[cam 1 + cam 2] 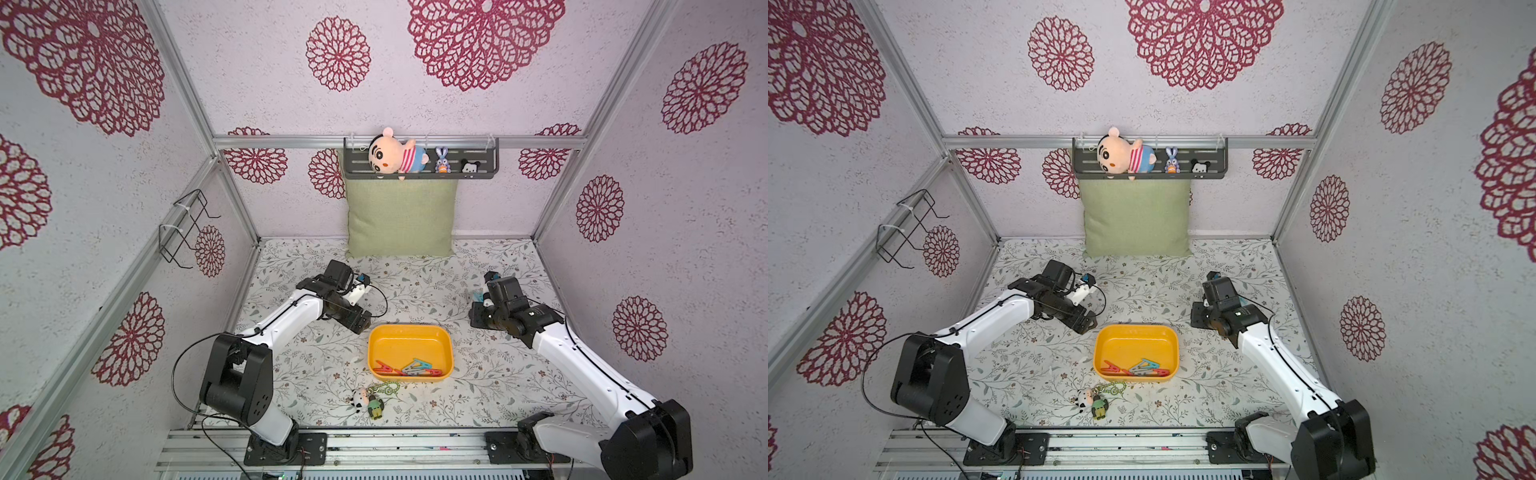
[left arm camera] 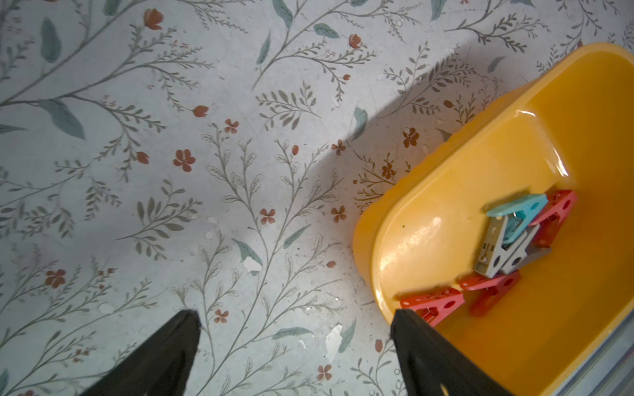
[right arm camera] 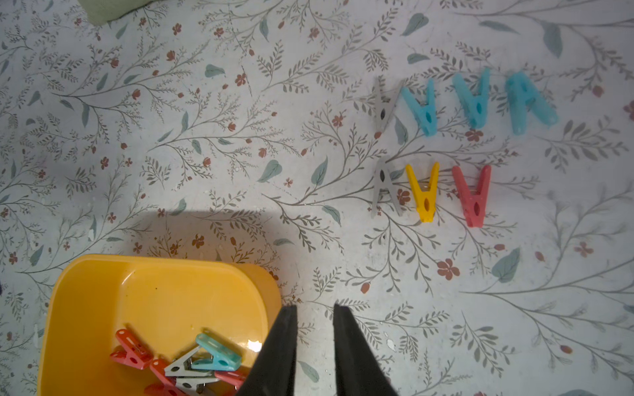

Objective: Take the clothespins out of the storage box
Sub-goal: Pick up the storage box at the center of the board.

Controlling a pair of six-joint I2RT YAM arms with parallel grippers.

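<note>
The storage box [image 1: 407, 343] lies lengthwise left-right, clothespins [image 1: 415, 368] jumbled.

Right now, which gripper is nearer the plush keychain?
Left. Left gripper hangs beyond the plush keychain, by the storage box's far corner; right gripper is diagonally across the box from the keychain.

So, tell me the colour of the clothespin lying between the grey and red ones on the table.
Yellow clothespin, clearest in the right wrist view.
</note>
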